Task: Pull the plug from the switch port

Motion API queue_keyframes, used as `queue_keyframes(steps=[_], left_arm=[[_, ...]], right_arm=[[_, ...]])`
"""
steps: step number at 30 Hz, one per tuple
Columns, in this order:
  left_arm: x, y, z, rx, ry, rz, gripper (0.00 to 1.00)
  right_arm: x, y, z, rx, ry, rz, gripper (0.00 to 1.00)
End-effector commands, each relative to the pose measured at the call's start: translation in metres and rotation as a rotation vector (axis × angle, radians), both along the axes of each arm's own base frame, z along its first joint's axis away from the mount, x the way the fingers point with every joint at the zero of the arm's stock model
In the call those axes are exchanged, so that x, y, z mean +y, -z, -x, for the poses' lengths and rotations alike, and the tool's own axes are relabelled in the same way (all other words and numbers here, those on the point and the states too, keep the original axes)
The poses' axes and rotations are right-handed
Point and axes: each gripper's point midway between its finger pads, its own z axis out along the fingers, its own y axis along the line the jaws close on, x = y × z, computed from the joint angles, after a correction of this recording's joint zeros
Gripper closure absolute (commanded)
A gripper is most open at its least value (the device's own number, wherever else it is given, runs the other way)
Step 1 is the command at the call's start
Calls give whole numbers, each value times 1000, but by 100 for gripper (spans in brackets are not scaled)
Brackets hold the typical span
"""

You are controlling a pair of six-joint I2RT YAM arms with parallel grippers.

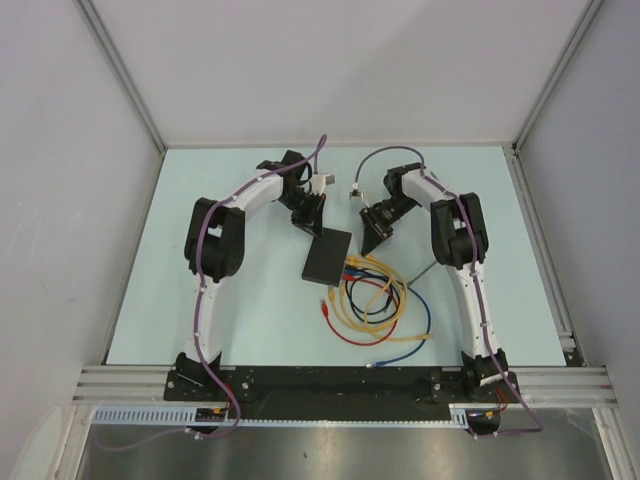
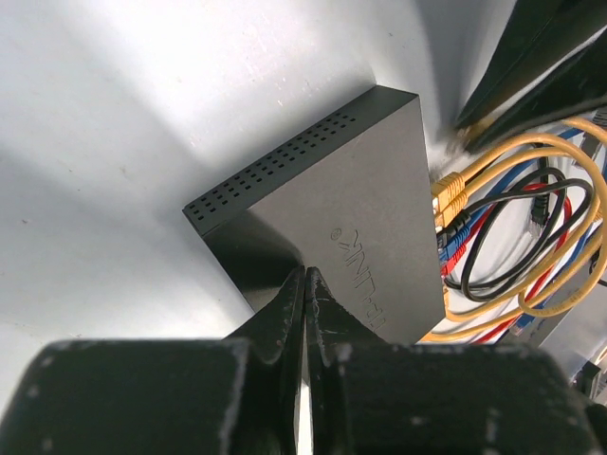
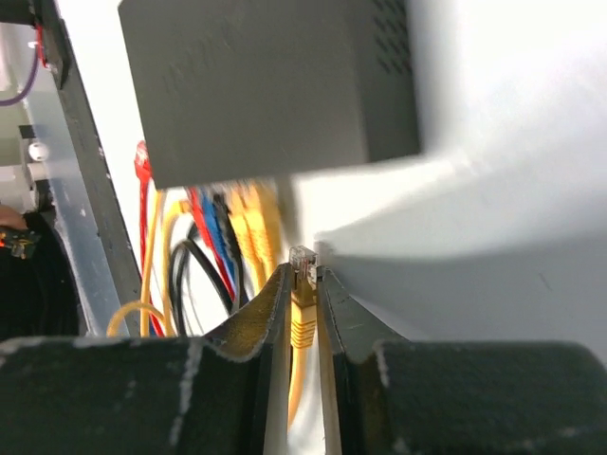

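Now, plug point(image 3: 303, 318): yellow, pinched in the right gripper point(image 3: 303, 272), tip seemingly just clear of the socket edge of the switch point(image 3: 266, 85).
Left gripper point(image 2: 305, 284): closed, empty, tips over the switch top.
Pull: best kept straight, away from the switch.

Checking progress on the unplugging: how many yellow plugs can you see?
3. A yellow pair sits in the switch; the third plug is clamped in the right pincer, unplugged. Others may hide among the cables.
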Motion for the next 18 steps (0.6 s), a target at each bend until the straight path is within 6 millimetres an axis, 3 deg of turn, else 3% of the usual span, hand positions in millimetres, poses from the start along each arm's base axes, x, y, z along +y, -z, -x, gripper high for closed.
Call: queue_keyframes(steps=[1, 6, 8, 11, 15, 18], left_arm=[[3, 19, -5, -20, 14, -59, 95], [3, 20, -5, -13, 11, -54, 94], [1, 18, -7, -14, 9, -46, 94], [-2, 16, -9, -17, 9, -34, 94], [-3, 16, -11, -15, 7, -25, 94], [-4, 15, -10, -13, 8, -19, 94]], right_arm=[[-14, -58, -15, -141, 10, -51, 92], [-4, -160, -27, -314, 63, -174, 93], [-5, -184, -30, -373, 68, -184, 94], [-20, -182, -36, -438, 46, -94, 95], [-64, -132, -51, -443, 60, 146, 95], [-99, -99, -83, -493, 167, 339, 96]])
